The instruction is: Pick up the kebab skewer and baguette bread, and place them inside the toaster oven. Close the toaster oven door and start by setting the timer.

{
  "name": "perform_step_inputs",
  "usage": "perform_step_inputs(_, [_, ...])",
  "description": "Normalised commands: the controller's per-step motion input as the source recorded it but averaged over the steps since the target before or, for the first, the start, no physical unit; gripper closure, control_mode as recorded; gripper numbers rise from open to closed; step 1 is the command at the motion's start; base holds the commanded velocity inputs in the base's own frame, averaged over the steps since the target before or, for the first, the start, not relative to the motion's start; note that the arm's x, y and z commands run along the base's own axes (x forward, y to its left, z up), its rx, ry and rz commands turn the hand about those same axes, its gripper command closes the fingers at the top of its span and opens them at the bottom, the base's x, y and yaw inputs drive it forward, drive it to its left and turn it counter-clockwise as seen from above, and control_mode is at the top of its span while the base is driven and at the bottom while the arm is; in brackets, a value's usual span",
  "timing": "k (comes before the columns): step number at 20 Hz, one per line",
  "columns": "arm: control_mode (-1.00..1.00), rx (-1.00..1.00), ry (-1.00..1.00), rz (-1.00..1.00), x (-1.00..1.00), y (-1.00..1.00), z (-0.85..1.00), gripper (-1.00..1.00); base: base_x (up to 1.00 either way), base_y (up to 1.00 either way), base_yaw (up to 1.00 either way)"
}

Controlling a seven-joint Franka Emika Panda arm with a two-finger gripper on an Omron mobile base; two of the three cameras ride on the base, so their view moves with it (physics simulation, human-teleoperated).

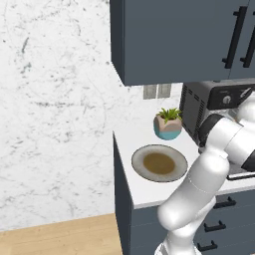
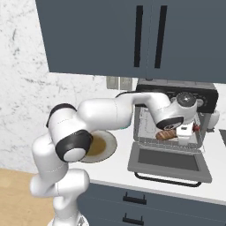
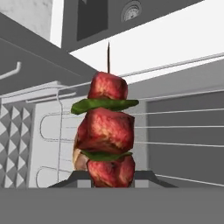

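While the hand (image 2: 189, 131) grips the kebab skewer (image 3: 106, 131), the toaster oven door (image 2: 170, 161) lies open.

Brown-centred plate (image 1: 159, 163) near a potted plant (image 1: 168, 123), perhaps a succulent.

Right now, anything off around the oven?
Nothing stands out. The oven door lies flat open, the bread is on the rack, and the gripper holds the skewer at the opening. The plate is empty.

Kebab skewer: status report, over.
Gripper shut on kebab skewer, at the toaster oven mouth. Baguette bread on rack. Toaster oven door down. Nothing blocking.
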Motion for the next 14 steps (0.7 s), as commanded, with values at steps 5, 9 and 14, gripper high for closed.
perform_step_inputs(5, [-1.00, 0.00, 0.03, 0.01, 0.18, -0.18, 0.00, 1.00, 0.00, 0.00, 0.00])
perform_step_inputs(9, [-1.00, 0.00, 0.02, 0.00, 0.09, -0.23, 0.00, 1.00, 0.00, 0.00, 0.00])
perform_step_inputs(14, [-1.00, 0.00, 0.03, 0.00, 0.27, -0.10, 0.04, 1.00, 0.00, 0.00, 0.00])
